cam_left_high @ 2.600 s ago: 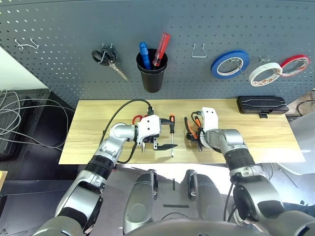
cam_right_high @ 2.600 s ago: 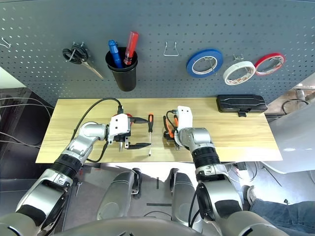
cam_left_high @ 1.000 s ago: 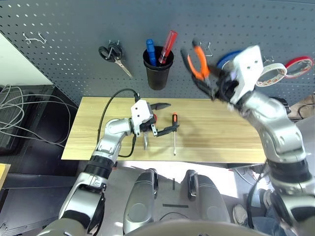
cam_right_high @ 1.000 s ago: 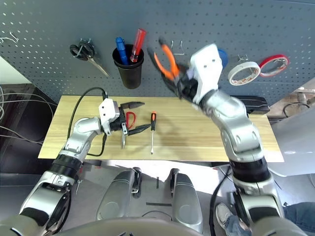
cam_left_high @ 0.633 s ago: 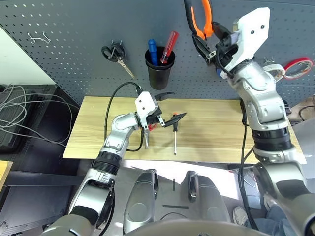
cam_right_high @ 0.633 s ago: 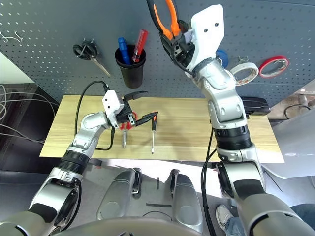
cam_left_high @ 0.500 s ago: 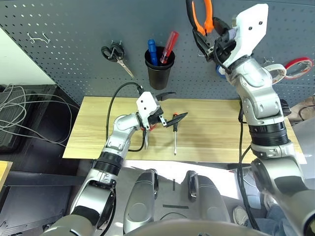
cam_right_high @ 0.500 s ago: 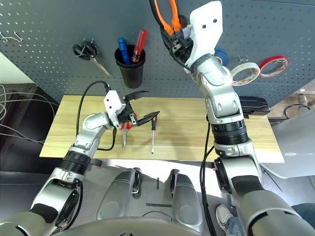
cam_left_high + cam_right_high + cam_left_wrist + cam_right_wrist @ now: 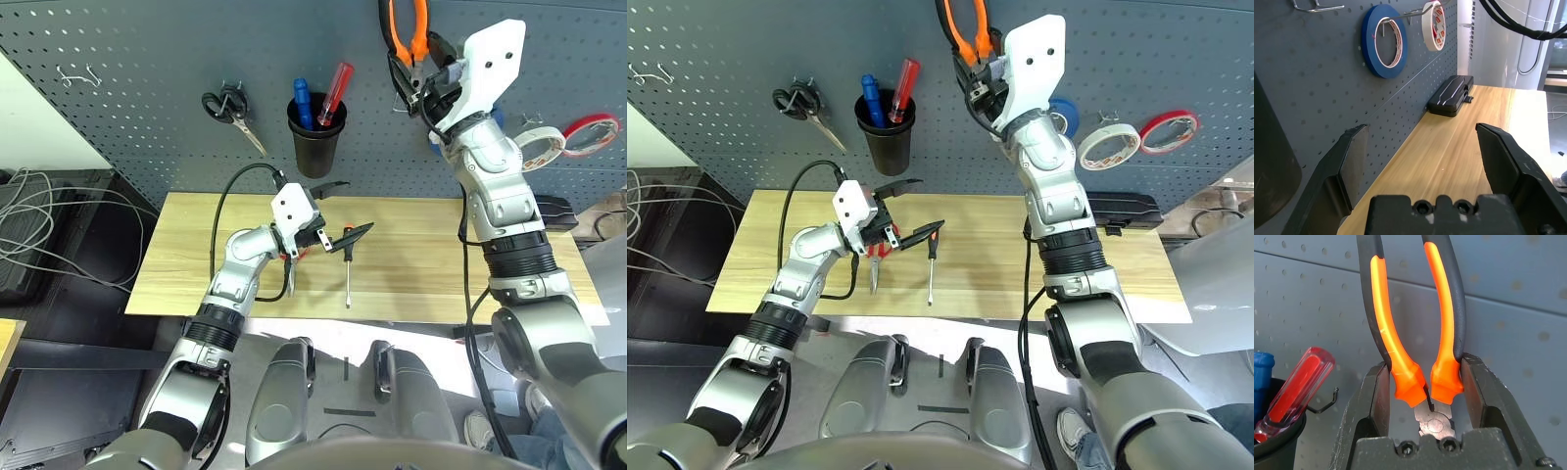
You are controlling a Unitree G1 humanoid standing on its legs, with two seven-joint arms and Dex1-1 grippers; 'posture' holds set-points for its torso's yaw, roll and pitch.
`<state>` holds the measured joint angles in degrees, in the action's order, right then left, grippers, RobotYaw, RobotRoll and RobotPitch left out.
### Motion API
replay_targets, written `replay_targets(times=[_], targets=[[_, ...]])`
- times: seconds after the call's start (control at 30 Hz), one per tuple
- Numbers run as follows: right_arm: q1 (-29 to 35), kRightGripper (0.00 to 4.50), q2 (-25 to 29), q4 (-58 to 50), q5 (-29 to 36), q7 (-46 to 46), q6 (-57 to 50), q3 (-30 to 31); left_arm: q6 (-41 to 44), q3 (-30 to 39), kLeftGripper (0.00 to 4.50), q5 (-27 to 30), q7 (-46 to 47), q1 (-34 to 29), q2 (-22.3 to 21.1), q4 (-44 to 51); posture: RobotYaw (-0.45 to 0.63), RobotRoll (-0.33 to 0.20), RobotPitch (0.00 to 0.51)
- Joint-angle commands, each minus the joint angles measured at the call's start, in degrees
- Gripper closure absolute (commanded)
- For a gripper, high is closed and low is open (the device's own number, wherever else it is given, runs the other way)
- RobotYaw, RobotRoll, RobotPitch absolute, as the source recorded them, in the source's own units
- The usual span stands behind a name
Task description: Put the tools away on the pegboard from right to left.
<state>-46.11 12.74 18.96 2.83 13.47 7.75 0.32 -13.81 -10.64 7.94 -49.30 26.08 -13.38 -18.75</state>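
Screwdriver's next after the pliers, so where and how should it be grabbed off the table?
Grip the screwdriver by its orange-and-black handle, the thickest part, at the pegboard end. It lies flat, shaft pointing toward the table's front edge, so come from above, fingers across the handle.

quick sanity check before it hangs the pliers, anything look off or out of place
Nothing stands out. The right gripper holds the pliers handles-up against the pegboard. The screwdriver lies flat on the table.

Blue tape roll [image 9: 1385, 41] & red tape roll [image 9: 588, 134] hang on hooks; black-handled scissors [image 9: 228, 111] hang far left; black case [image 9: 1450, 95] on wooden tabletop [image 9: 411, 284].
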Motion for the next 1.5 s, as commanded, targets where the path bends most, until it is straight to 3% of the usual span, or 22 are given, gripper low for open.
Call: replay_targets(times=[0.03,0.3,0.33,0.53,0.57,0.73,0.87,1.03,1.23,1.5], targets=[[0.8,2.2,-0.4,1.6,-0.2,-0.6,3.9,-1.1,-1.4,-1.0,0.0,-1.4,0.5,-0.6,0.1,-0.3,0.14,0.0,0.146],[2.0,2.2,-1.1,7.8,-0.5,-1.2,7.6,-1.4,-4.5,-0.5,0.0,-3.2,3.7,-0.2,0.8,-3.1,0.14,0.0,0.15],[2.7,2.2,-0.8,7.4,-0.7,-1.3,7.3,-1.4,-2.1,0.3,0.0,-2.8,5.3,-0.3,1.4,-3.4,0.13,0.0,0.149],[8.7,0.14,1.2,-2.3,0.6,-0.2,3.0,-2.4,12.5,1.1,0.0,-2.2,8.3,0.3,1.6,-4.5,0.13,0.0,0.148],[9.7,0.03,1.5,-4.4,0.8,0.0,2.0,-2.6,13.9,0.8,0.0,-2.6,8.2,0.3,1.4,-4.4,0.13,0.0,0.148],[19.6,0.03,4.6,-23.2,2.7,3.8,-6.1,-1.0,13.3,-3.9,0.0,-9.8,8.6,0.1,-2.0,-6.6,0.12,0.0,0.154],[27.7,0.03,7.2,-31.4,4.4,9.4,-14.3,2.7,14.7,-6.3,0.0,-12.5,8.5,0.9,-2.5,-9.2,0.11,0.0,0.156],[35.3,0.03,9.6,-25.5,7.2,12.8,-30.6,3.0,17.5,-6.5,0.0,-14.3,11.3,4.5,0.1,-15.1,0.1,0.0,0.156],[36.9,0.03,7.4,-17.2,10.8,9.4,-43.7,-2.4,20.0,-5.2,0.0,-14.0,14.8,9.5,4.5,-23.5,0.09,0.0,0.16],[35.7,0.03,7.1,-13.9,9.5,7.7,-47.1,-2.9,23.1,-3.0,0.0,-14.1,21.4,14.2,12.3,-36.1,0.06,0.0,0.172]])
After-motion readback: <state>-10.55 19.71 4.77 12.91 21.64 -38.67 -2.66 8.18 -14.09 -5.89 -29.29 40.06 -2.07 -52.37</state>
